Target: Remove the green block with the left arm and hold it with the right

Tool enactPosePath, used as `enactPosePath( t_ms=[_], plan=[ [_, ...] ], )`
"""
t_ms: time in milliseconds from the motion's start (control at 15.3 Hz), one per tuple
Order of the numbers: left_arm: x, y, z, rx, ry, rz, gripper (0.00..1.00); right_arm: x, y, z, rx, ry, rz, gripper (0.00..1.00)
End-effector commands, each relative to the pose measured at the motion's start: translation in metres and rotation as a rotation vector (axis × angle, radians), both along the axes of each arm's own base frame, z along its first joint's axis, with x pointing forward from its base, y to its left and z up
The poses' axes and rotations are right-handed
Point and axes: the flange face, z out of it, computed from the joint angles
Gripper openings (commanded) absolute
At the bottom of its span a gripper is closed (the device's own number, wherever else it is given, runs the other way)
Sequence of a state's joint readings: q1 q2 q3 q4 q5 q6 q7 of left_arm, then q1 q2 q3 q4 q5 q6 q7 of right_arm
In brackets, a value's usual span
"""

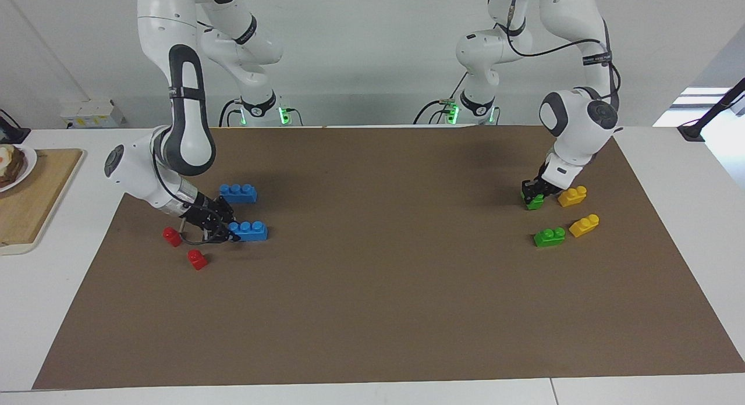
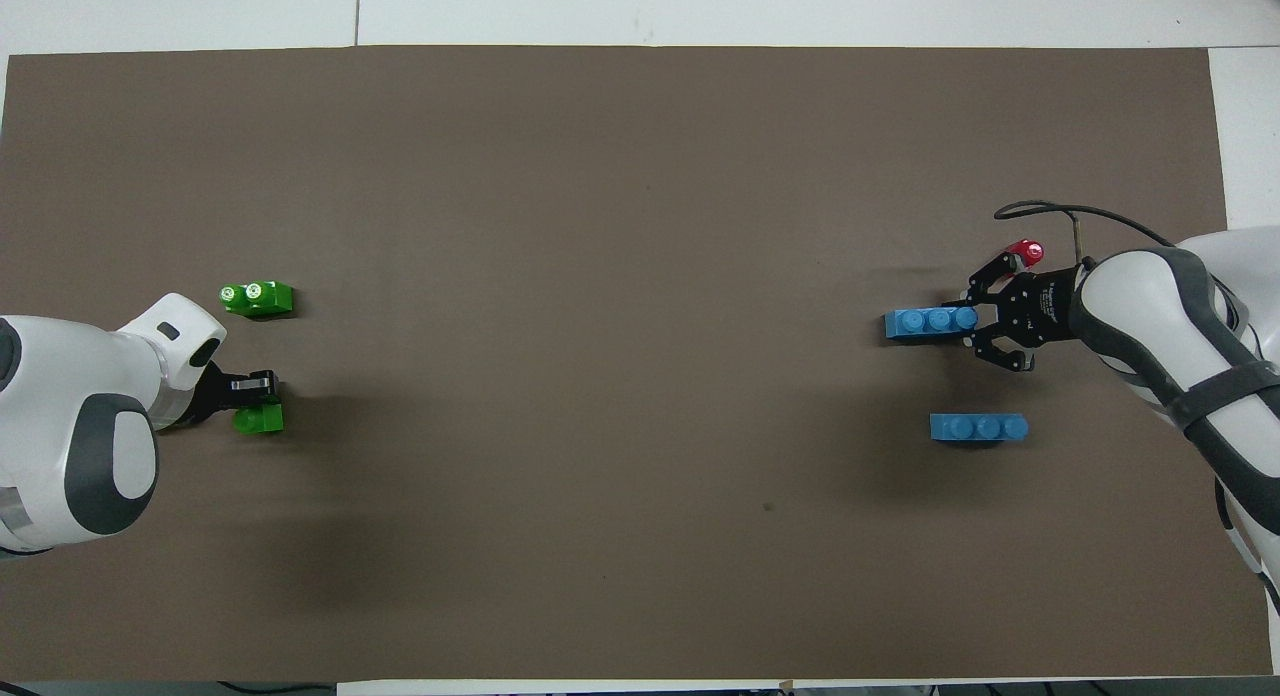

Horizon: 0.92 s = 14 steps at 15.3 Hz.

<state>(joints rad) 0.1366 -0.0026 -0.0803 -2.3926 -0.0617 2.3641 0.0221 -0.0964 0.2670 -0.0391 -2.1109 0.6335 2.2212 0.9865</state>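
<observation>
My left gripper (image 1: 532, 193) (image 2: 256, 398) is down at the brown mat at the left arm's end of the table, shut on a small green block (image 1: 535, 202) (image 2: 260, 420) that sits tilted in its fingers, low at the mat. A second green block (image 1: 549, 237) (image 2: 257, 297) lies free, farther from the robots. At the right arm's end, my right gripper (image 1: 228, 230) (image 2: 972, 322) is low at the mat, its fingertips closed on the end of a blue brick (image 1: 251, 231) (image 2: 927, 322) while its links splay out.
Two yellow bricks (image 1: 572, 196) (image 1: 584, 225) lie beside the green ones. Another blue brick (image 1: 238, 192) (image 2: 978, 427) and two red blocks (image 1: 171, 236) (image 1: 197, 259) lie near the right gripper. A wooden board (image 1: 32, 201) carrying a plate sits off the mat (image 1: 378, 288).
</observation>
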Motion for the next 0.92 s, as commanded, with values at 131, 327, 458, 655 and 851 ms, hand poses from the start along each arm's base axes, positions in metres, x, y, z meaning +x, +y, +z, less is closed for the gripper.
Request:
enactPosePath(
  t_ms=[131,327,458,655,851],
  plan=[
    [-0.008,-0.001,-0.01,-0.003,-0.03,-0.016,0.0,-0.002,0.001,0.012,-0.015,-0.023,0.002,0.89],
    [-0.007,-0.003,-0.011,-0.002,-0.029,-0.022,0.11,0.007,0.003,0.036,0.008,-0.019,-0.017,0.92],
    [-0.008,-0.003,-0.015,-0.003,-0.023,-0.022,0.25,0.016,0.004,0.056,0.02,-0.027,-0.016,0.92],
    [-0.008,-0.004,-0.015,-0.003,-0.021,-0.023,0.9,0.032,-0.003,0.093,0.012,-0.058,0.02,0.94],
    [-0.004,-0.004,-0.012,-0.004,-0.021,-0.024,1.0,0.05,-0.009,0.136,-0.091,-0.115,0.126,0.99]
  ],
)
